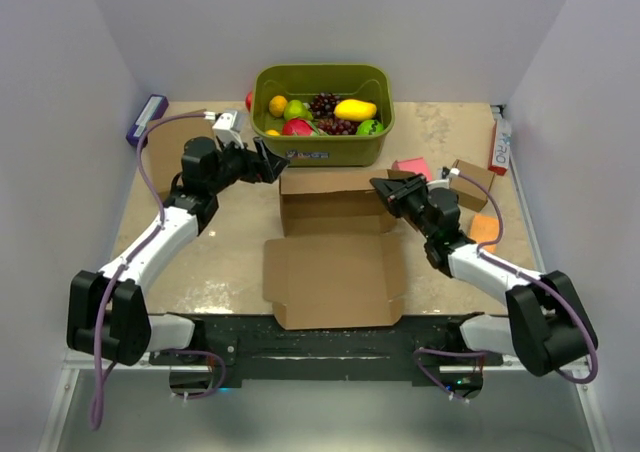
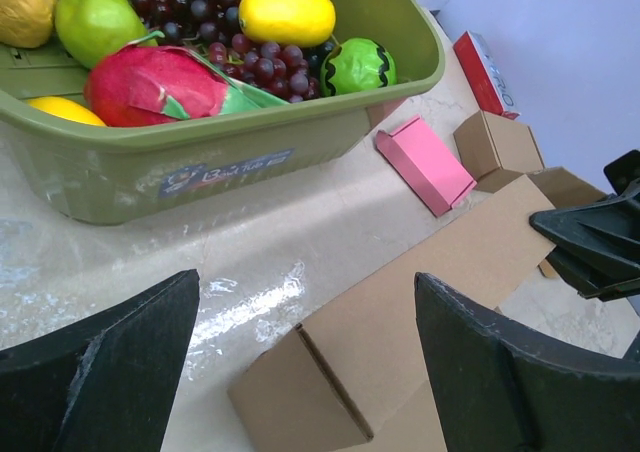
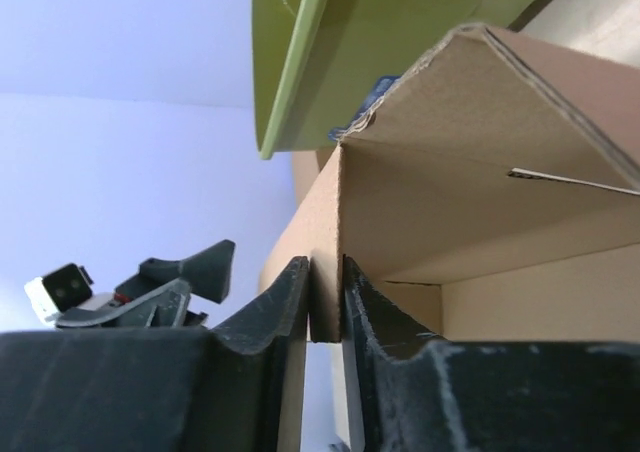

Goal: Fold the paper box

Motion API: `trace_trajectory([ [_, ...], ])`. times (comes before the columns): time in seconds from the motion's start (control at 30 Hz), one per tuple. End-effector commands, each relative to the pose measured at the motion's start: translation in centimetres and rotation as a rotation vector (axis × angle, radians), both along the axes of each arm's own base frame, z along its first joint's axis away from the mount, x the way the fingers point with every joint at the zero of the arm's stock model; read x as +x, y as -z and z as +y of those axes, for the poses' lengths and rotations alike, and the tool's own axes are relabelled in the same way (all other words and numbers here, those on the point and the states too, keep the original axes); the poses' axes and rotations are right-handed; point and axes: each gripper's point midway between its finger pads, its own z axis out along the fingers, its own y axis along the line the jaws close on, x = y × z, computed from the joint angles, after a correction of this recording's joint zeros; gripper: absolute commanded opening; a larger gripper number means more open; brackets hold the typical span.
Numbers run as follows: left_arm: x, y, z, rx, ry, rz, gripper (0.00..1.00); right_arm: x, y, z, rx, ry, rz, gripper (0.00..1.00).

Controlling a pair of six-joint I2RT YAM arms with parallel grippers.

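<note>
The right gripper (image 1: 386, 191) (image 3: 325, 284) stands narrow, its two black fingers (image 3: 275, 307) pinching an upright wall of the plain brown corrugated cardboard paper box (image 1: 335, 272) (image 3: 480, 172); the thin cardboard edge sits between the pads, touched on both sides. The wall it grips is at the box's right end, at the far corner.

The left gripper (image 1: 268, 162) (image 2: 305, 282) is spread wide and holds nothing; it hangs just over the far left corner of the box (image 2: 400, 312), with the back wall showing between its fingers (image 2: 110, 362); whether a fingertip touches the cardboard I cannot tell.

The paper box lies between the two grippers, its long axis running left to right across the table; the tray half, walls raised and open upward, is level with the grippers; the lid panel lies flat on the near side of them, towards the arm bases.

Just beyond both grippers stands an olive-green plastic basket (image 1: 320, 150) (image 2: 200, 152) filled with fruit; a small flat pink box (image 1: 412, 167) (image 2: 425, 162) lies just behind the right gripper, and a small brown cardboard cube (image 1: 472, 182) (image 2: 495, 142) sits to that gripper's right.
</note>
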Motion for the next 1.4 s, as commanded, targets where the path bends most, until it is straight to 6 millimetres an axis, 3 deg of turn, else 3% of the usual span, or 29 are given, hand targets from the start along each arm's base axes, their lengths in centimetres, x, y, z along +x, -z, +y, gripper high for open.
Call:
trace_trajectory([
  [0.0,0.1,-2.1,0.7,-0.007,-0.013,-0.066,0.93,1.7,-2.9,0.6,0.08,0.074,-0.065,0.18],
  [0.27,0.3,-2.4,1.6,-0.007,-0.036,-0.074,0.93,3.1,-4.6,1.1,0.169,0.153,-0.083,0.0],
  [0.37,0.4,-2.5,1.8,-0.012,-0.041,-0.072,0.93,3.6,-5.4,1.2,0.2,0.185,-0.098,0.0],
  [0.6,0.6,-2.0,2.0,-0.011,-0.046,-0.064,0.93,4.5,-4.4,1.5,0.281,0.243,-0.074,0.0],
  [0.7,0.7,-1.8,1.9,-0.012,-0.045,-0.059,0.93,4.5,-4.7,2.5,0.276,0.22,-0.086,0.0],
  [0.8,0.7,-1.7,1.9,-0.008,-0.044,-0.057,0.93,4.4,-4.6,2.9,0.242,0.21,-0.096,0.09],
  [0.83,0.7,-1.7,2.0,-0.007,-0.047,-0.058,0.93,4.1,-4.5,2.7,0.222,0.211,-0.1,0.2],
  [0.9,0.7,-1.4,2.0,-0.004,-0.048,-0.055,0.93,3.8,-4.7,2.3,0.192,0.217,-0.118,0.32],
  [0.93,0.7,-1.4,2.0,-0.004,-0.047,-0.053,0.93,3.4,-5.1,1.9,0.153,0.222,-0.135,0.46],
  [0.97,0.7,-1.3,2.0,-0.005,-0.047,-0.049,0.93,3.2,-5.1,1.6,0.128,0.229,-0.135,0.54],
  [1.0,0.7,-1.0,2.0,-0.006,-0.044,-0.044,0.93,2.9,-4.3,1.2,0.069,0.236,-0.114,0.6],
  [1.03,0.8,-1.0,1.9,-0.007,-0.043,-0.042,0.93,2.4,-5.4,0.8,0.057,0.237,-0.138,0.69],
  [1.13,0.9,-0.7,1.9,-0.004,-0.043,-0.036,0.93,1.3,-4.8,-0.2,-0.059,0.24,-0.134,0.78],
  [1.17,0.9,-0.5,1.9,-0.002,-0.044,-0.033,0.93,0.5,-5.9,-0.7,-0.062,0.245,-0.158,0.79],
  [1.2,0.9,-0.4,2.0,-0.001,-0.045,-0.03,0.93,0.1,-5.1,-1.3,-0.13,0.248,-0.158,0.8],
  [1.27,0.9,-0.3,2.0,-0.001,-0.047,-0.028,0.93,-0.9,-6.1,-2.2,-0.18,0.254,-0.198,0.81],
  [1.37,0.9,-0.1,1.9,-0.003,-0.046,-0.021,0.93,-1.7,-4.9,-2.7,-0.355,0.217,-0.189,0.79],
])
